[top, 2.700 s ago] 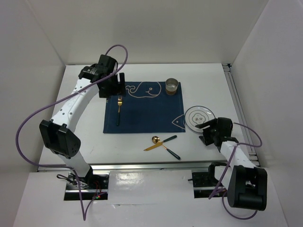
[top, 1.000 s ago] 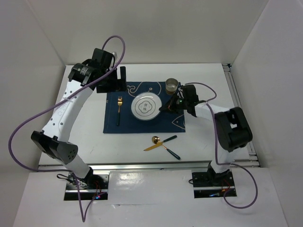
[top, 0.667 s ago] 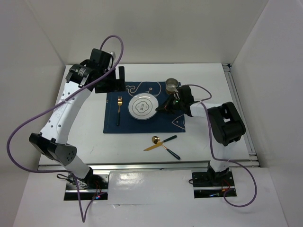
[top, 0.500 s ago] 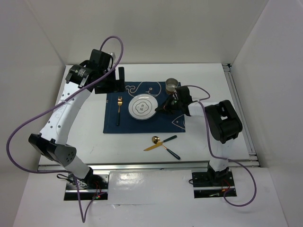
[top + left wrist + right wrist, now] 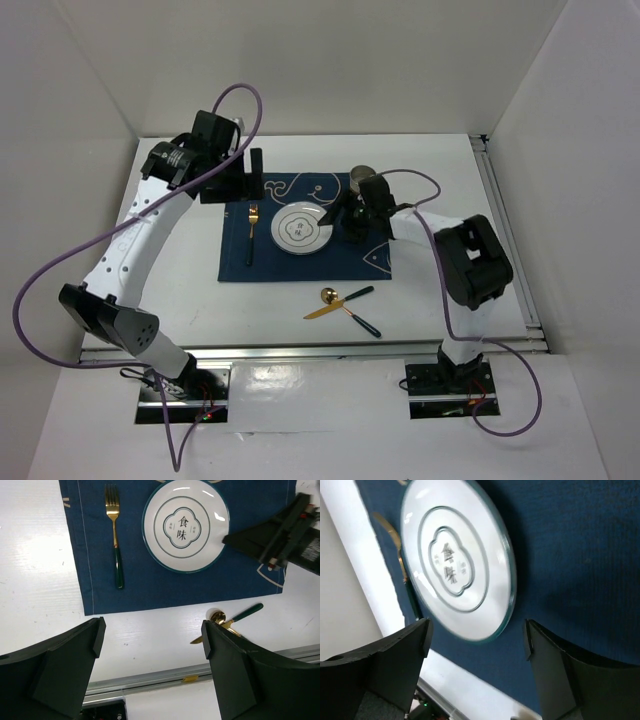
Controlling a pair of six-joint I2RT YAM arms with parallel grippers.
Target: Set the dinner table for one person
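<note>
Both jaw pairs are spread wide and grip nothing. The table (image 5: pixel 440 180) lies below both. My left gripper (image 5: pixel 245 178) hangs toward its far-left corner. My right gripper (image 5: pixel 338 218) is over the middle, just beside the plate (image 5: pixel 299 228) on the placemat (image 5: pixel 300 265); I cannot tell whether they touch. The left wrist view adds the knife (image 5: pixel 247 612) and spoon (image 5: pixel 216 616) toward the near edge. Only the top view shows the cup (image 5: pixel 363 180).

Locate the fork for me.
Top external view: the fork lies on the left part of the navy placemat, just left of the plate and apart from it, tines toward the far edge.
</note>
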